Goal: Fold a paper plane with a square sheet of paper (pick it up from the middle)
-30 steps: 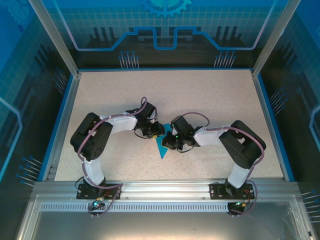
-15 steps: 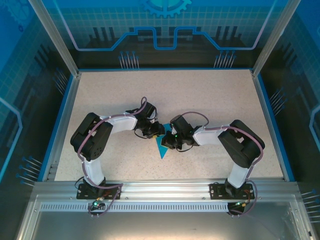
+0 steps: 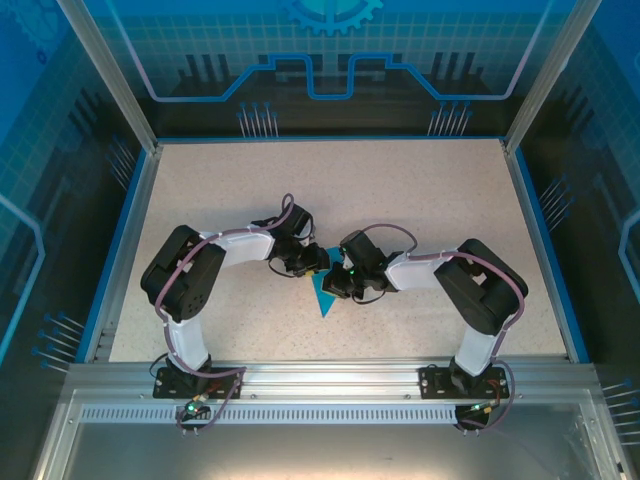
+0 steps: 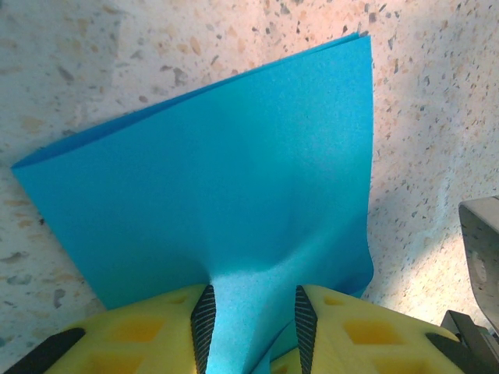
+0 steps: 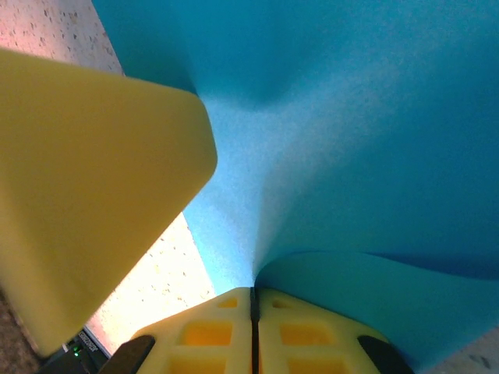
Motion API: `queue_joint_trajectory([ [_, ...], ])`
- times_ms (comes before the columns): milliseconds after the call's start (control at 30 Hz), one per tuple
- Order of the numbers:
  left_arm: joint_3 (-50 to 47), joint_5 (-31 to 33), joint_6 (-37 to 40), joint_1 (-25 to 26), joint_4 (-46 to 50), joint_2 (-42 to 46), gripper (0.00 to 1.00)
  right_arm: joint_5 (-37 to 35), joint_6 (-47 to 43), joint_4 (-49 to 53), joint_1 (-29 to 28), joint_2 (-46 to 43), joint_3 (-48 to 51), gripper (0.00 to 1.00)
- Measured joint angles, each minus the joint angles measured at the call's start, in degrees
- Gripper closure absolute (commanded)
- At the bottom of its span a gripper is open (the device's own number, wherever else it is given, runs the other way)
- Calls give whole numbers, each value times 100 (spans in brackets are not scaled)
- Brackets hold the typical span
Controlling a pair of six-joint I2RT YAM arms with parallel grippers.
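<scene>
Left gripper is part open and right gripper clamps paper plane — it lies between them, nose toward desk's near edge.

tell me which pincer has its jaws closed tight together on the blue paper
The right pincer: its jaws meet, pinching the paper. The left pincer has jaws apart, paper bunched between.

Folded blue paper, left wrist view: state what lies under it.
The speckled table shows all around the folded blue paper, which appears to rest on it. Anything beneath the sheet is covered. Its near edge rises into the left tool.
</scene>
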State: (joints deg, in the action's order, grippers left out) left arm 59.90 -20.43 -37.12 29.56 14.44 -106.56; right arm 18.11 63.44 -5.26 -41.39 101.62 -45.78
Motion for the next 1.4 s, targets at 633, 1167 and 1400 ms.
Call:
queue_joint_trajectory([
  [633, -4, 136, -149, -76, 87, 363, 55, -4, -44, -42, -26, 11, -37, 75],
  [1167, -590, 376, -501, -861, 22, 1032, 54, -13, -52, -160, -74, -2, -59, 73],
  [1400, -1036, 61, -557, -820, -83, 1300, 66, -240, -157, -2, -74, -2, 4, 94],
])
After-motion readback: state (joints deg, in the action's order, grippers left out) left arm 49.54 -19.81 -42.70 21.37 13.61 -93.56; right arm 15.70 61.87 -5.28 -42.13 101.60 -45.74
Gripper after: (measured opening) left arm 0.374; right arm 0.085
